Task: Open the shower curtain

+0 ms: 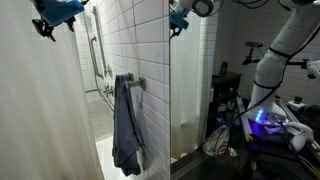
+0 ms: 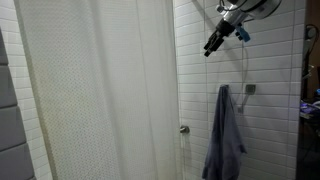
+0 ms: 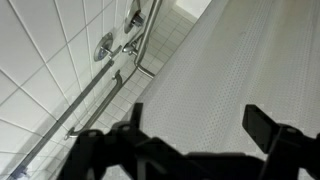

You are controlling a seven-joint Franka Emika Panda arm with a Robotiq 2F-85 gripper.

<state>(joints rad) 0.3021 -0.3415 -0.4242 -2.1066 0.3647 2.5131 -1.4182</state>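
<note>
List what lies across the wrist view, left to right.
tiled wall → grab bar → curtain

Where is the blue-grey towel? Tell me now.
In an exterior view the towel hangs on the tiled wall, right of the shower curtain, below the open claw.

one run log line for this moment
gripper: open, empty, up high | shower curtain: hanging, not gripped | towel: hanging
</note>
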